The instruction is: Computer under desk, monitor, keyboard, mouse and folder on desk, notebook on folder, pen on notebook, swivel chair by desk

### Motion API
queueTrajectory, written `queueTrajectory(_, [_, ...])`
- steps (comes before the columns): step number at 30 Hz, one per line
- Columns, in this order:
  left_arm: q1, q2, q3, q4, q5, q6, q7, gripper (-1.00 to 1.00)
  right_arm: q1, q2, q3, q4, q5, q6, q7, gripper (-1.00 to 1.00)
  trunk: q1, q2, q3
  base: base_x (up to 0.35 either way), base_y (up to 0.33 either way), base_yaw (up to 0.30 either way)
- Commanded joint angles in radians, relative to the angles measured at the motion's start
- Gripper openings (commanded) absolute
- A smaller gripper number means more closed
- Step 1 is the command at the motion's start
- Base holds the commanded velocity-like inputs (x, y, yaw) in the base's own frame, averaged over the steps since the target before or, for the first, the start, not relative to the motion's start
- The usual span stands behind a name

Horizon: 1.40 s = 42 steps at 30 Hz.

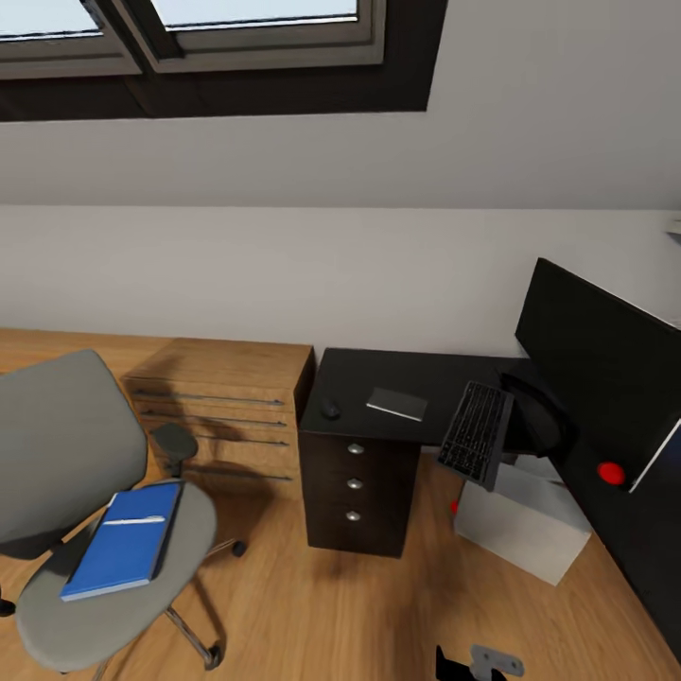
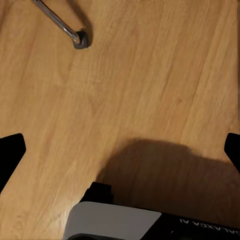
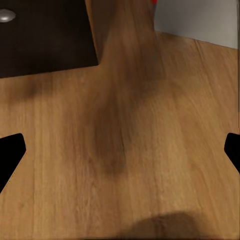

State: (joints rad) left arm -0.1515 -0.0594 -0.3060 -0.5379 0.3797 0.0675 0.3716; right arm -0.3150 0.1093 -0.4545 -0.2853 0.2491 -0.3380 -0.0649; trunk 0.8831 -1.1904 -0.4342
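The grey swivel chair [image 1: 66,445] stands at the left, with the blue folder [image 1: 123,553] on its seat and the white pen [image 1: 133,520] lying across the folder. On the black desk [image 1: 378,374] lie the dark mouse [image 1: 330,409] and the grey notebook [image 1: 397,404]. The keyboard [image 1: 476,433] lies slanted, its near end out past the desk's edge. The monitor [image 1: 605,369] stands at the right. The computer [image 1: 525,520] sits on the floor under the desk. My left gripper [image 2: 120,150] and right gripper [image 3: 120,150] are open above bare floor.
A light-wood dresser [image 1: 227,407] stands between chair and desk. A chair leg with its castor [image 2: 80,39] shows in the left wrist view. The right wrist view has the desk's drawer unit [image 3: 45,35] and the computer's corner [image 3: 200,20]. Wooden floor lies before the desk.
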Motion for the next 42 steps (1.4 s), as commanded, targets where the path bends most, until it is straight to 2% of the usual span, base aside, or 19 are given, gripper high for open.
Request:
queueTrajectory(1, [0.0, 0.001, -0.007, -0.002, 0.007, 0.005, 0.009, 1.0, -0.001, 0.001, -0.005, 0.004, 0.01, -0.003, -0.004, 1.0, 0.0, -0.001, -0.001, 0.013, 0.016, -0.238])
queueTrajectory(11, [0.0, 0.0, -0.007, 0.01, 0.008, 0.005, 0.009, 1.0, -0.001, 0.007, -0.004, 0.019, 0.011, -0.004, -0.003, 1.0, 0.0, -0.001, -0.006, 0.004, 0.004, -0.226])
queueTrajectory(15, [0.0, -0.002, -0.01, 0.032, 0.008, 0.003, 0.009, 1.0, 0.0, 0.01, -0.004, 0.027, 0.012, -0.006, -0.002, 1.0, 0.0, -0.001, -0.011, 0.0, 0.223, -0.13])
queueTrajectory(18, [0.0, -0.003, -0.01, 0.016, 0.009, 0.003, 0.01, 1.0, -0.001, 0.012, 0.006, 0.019, 0.015, -0.007, 0.0, 1.0, 0.0, -0.001, -0.011, 0.0, 0.131, -0.024])
queueTrajectory(22, [0.0, -0.006, -0.009, -0.067, 0.009, 0.005, 0.011, 1.0, -0.001, 0.026, 0.023, -0.021, 0.016, -0.004, -0.003, 1.0, 0.0, -0.001, -0.011, 0.0, 0.038, -0.007])
queueTrajectory(25, [0.0, -0.006, -0.009, -0.149, 0.008, 0.01, 0.012, 1.0, -0.001, 0.049, 0.038, -0.093, 0.016, 0.0, -0.005, 1.0, 0.0, -0.001, -0.011, 0.0, 0.014, -0.003])
queueTrajectory(29, [0.0, -0.007, -0.009, -0.228, 0.008, 0.016, 0.013, 1.0, -0.001, 0.065, 0.057, -0.154, 0.016, 0.017, -0.006, 1.0, 0.0, -0.001, -0.012, 0.0, 0.006, -0.001])
queueTrajectory(34, [0.0, -0.008, -0.009, -0.37, 0.008, 0.077, 0.014, 1.0, -0.001, 0.065, 0.078, -0.236, 0.015, 0.119, -0.006, 1.0, 0.0, -0.001, -0.012, 0.0, 0.002, 0.0])
queueTrajectory(35, [0.0, -0.008, -0.009, -0.422, 0.008, 0.121, 0.015, 1.0, -0.001, 0.065, 0.082, -0.276, 0.014, 0.165, -0.005, 1.0, 0.0, -0.001, -0.012, 0.0, 0.0, 0.0])
queueTrajectory(39, [0.0, -0.009, -0.009, -0.525, 0.009, 0.217, 0.016, 1.0, -0.001, 0.065, 0.088, -0.371, 0.012, 0.266, -0.005, 1.0, 0.0, -0.001, -0.012, 0.0, 0.0, 0.0])
queueTrajectory(40, [0.0, -0.013, -0.009, -0.573, 0.01, 0.258, 0.017, 1.0, -0.001, 0.065, 0.096, -0.423, 0.011, 0.328, -0.004, 1.0, 0.0, -0.001, -0.012, 0.0, 0.0, 0.0])
queueTrajectory(42, [0.0, -0.02, -0.008, -0.614, 0.01, 0.288, 0.017, 1.0, -0.001, 0.065, 0.107, -0.482, 0.009, 0.396, -0.004, 1.0, 0.0, -0.001, -0.012, 0.0, 0.0, 0.0])
